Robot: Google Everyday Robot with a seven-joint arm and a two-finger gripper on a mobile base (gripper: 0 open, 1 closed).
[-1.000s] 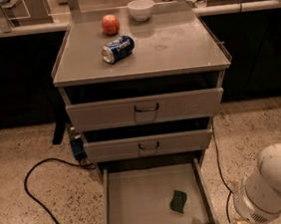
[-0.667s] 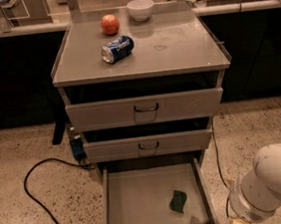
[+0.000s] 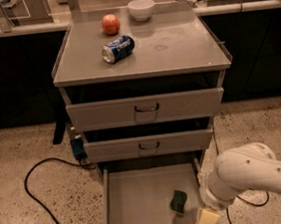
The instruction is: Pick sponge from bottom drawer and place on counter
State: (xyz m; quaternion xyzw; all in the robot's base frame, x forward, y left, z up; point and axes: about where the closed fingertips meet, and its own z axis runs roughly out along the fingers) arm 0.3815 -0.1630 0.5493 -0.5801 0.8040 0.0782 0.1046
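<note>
1. Your target, the small dark green rectangular sponge [image 3: 178,202], lies flat on the grey floor of the lowest grey metal drawer [image 3: 135,204]. The drawer is pulled open, and the sponge sits in its right half, towards the front.
2. The gripper [image 3: 207,220] hangs at the bottom edge of the view, at the end of the white arm [image 3: 252,172], over the drawer's front right corner. The frame cuts most of it off, but it is spread wide open. Nothing shows in its hold.
3. The move turns on this relation: the sponge lies just to the left of the gripper and a little further in towards the cabinet. The two are close but apart.
4. The sponge's long axis appears to run front to back along the drawer, tilted slightly, so I judge a grasp across its short sides to be the better fit.
5. The flat grey metal cabinet top [image 3: 179,47] already carries a blue soda can lying on its side [image 3: 118,49], a red apple [image 3: 110,24] and a white bowl [image 3: 141,9]. Its right half is bare.
</note>
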